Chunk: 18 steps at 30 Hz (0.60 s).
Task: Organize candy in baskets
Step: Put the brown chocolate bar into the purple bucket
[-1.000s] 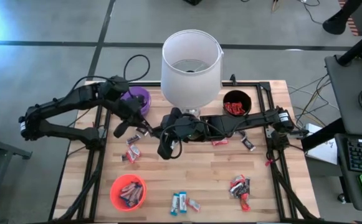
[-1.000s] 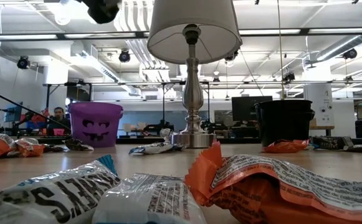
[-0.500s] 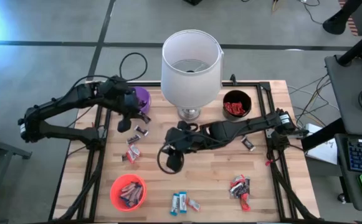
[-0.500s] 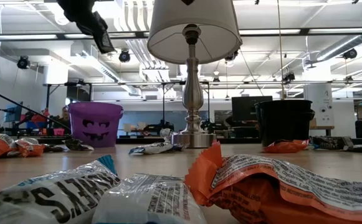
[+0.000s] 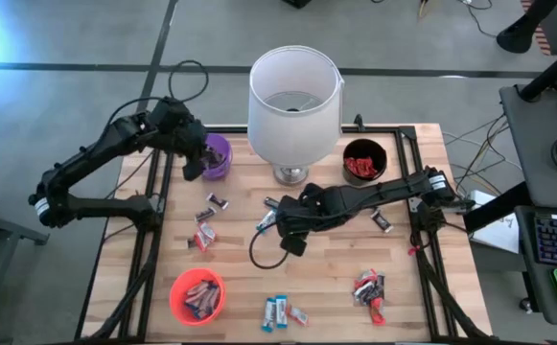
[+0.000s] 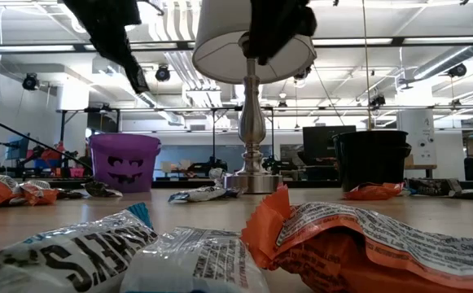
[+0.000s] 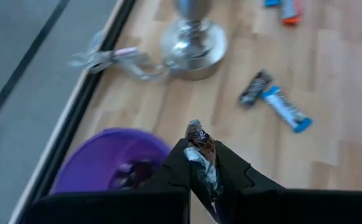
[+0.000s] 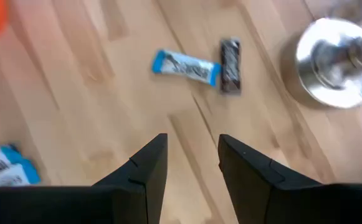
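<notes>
Purple basket sits at the far left of the table, and the left gripper hangs right over it, fingers pinching a dark-wrapped candy. The right gripper is mid-table, near side of the lamp base, fingers spread with nothing between them, above a blue bar and a dark bar.

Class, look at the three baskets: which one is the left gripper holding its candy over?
The purple basket; the left gripper grips a dark candy just above its rim.
</notes>
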Available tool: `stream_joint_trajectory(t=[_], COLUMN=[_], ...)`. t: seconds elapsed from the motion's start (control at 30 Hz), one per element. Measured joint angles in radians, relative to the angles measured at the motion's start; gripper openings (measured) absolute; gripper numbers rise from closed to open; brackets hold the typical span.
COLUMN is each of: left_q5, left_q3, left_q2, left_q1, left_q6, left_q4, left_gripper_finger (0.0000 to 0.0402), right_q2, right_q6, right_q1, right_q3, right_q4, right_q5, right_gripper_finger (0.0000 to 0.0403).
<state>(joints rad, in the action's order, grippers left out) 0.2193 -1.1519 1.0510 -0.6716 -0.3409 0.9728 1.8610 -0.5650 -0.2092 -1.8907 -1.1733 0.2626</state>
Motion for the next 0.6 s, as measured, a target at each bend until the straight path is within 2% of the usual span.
stream_joint_trajectory(t=[0.33,0.6], left_q5=[-0.004,-0.028], left_q3=[0.0,0.0], left_q2=[0.09,0.133], left_q1=[-0.156,-0.183], left_q6=[-0.022,-0.044], left_q4=[0.004,0.005], left_gripper_finger=[0.0005,0.0007], right_q2=[0.0,0.0], right_q6=[-0.004,-0.02], right_q1=[0.0,0.0], right_q3=[0.083,0.112], right_q4=[-0.06,-0.113], right_q5=[0.0,0.0], right_gripper_finger=[0.0137,0.0137])
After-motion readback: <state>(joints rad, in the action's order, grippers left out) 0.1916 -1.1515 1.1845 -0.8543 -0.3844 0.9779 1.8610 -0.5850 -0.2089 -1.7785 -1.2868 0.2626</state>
